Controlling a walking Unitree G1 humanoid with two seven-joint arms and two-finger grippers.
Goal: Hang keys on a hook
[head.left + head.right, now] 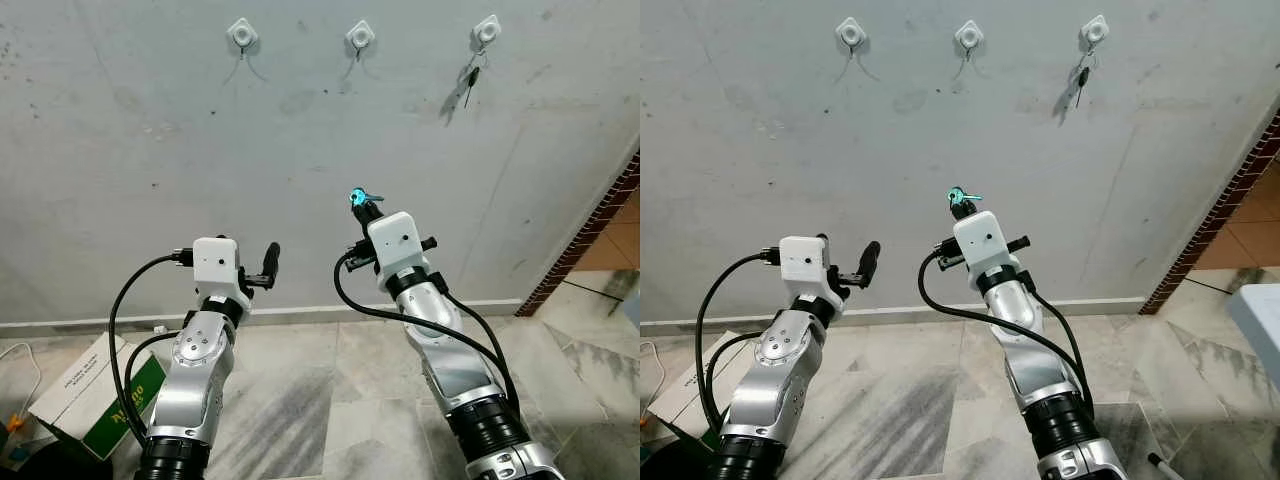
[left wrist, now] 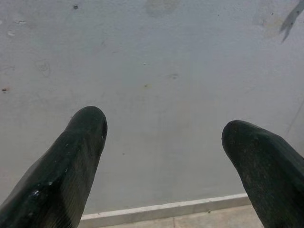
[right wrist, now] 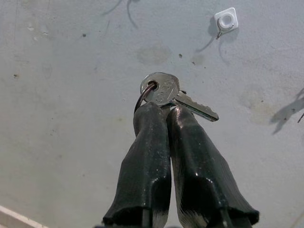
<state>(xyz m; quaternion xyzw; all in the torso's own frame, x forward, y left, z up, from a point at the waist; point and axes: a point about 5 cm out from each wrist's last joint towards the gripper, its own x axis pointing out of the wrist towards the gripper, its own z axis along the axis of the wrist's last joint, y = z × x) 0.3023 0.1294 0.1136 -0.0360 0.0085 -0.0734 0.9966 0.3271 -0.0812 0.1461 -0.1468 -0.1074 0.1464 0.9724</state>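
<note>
Left gripper (image 1: 268, 262) raised, jaws wide apart, empty. Right gripper (image 3: 166, 110) raised ahead, jaws pinched on keys (image 3: 167, 93), well below middle hook (image 1: 360, 38) on wall (image 1: 150, 170). Risk: thin pinch lets keys twist, ring misses hook.
</note>
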